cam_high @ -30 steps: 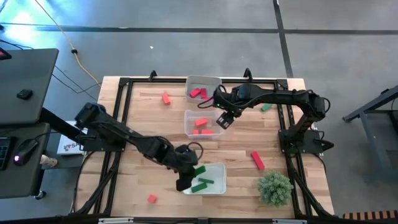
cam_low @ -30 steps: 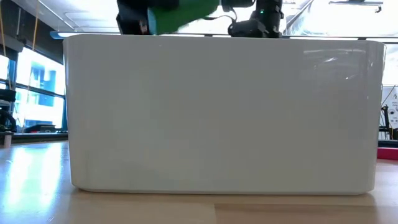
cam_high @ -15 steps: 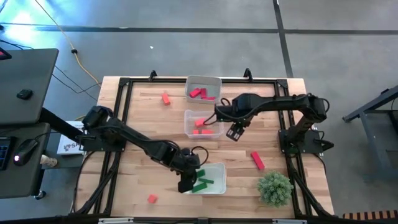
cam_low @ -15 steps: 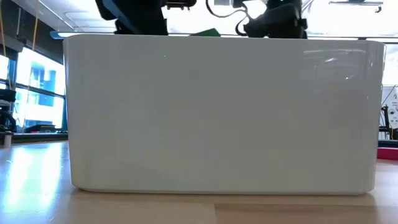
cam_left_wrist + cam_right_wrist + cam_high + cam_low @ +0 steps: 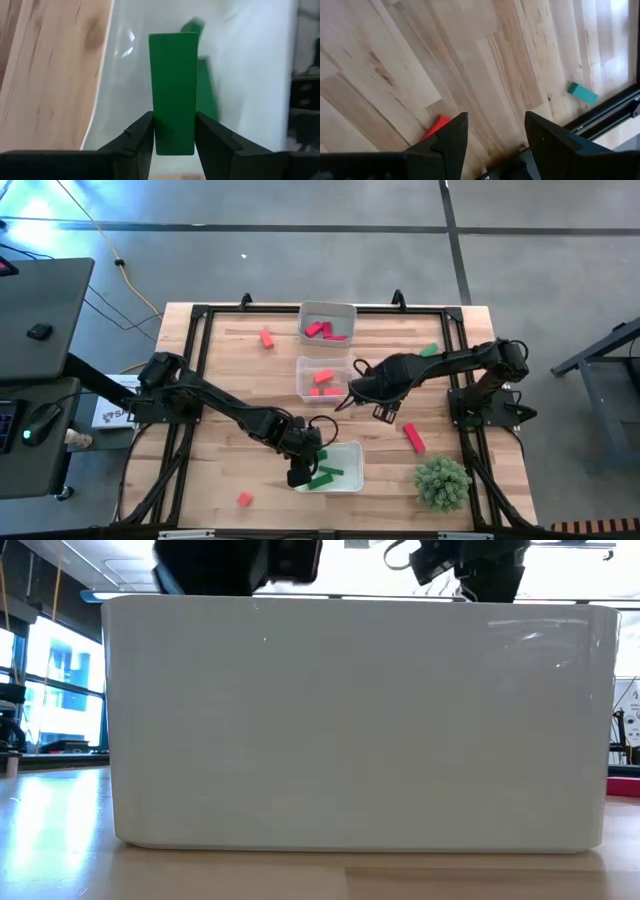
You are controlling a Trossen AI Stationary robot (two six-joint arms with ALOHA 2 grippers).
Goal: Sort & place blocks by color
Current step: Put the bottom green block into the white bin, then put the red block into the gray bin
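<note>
Three trays stand in a row down the table's middle: the far one (image 5: 327,322) holds crimson blocks, the middle one (image 5: 325,380) orange-red blocks, the near one (image 5: 338,468) green blocks. My left gripper (image 5: 300,470) reaches down into the near tray's left part, shut on a green block (image 5: 172,85). Over bare wood right of the middle tray, my right gripper (image 5: 385,410) hangs open and holds nothing. Its wrist view shows a crimson block (image 5: 436,126) by one finger and a green block (image 5: 582,93) farther off. My left gripper pinches the green block between its two fingers, on the block's two long sides at the end nearest the wrist (image 5: 173,142). The fingers slant down from above and lie along the block. It sticks out past the fingertips into the tray, above other green blocks (image 5: 206,95).
Loose blocks lie on the wood: orange-red at the far left (image 5: 267,338) and near left (image 5: 244,499), green at the far right (image 5: 429,351), crimson at the right (image 5: 414,438). A bushy green plant (image 5: 441,482) stands near right. The near tray's white wall (image 5: 350,720) fills the low view.
My left gripper has sunk into the near tray with the green block, which has dropped behind the tray wall in the low view. My right gripper has swung from over the middle tray toward the table's near edge and a little to the right, turning as it went.
</note>
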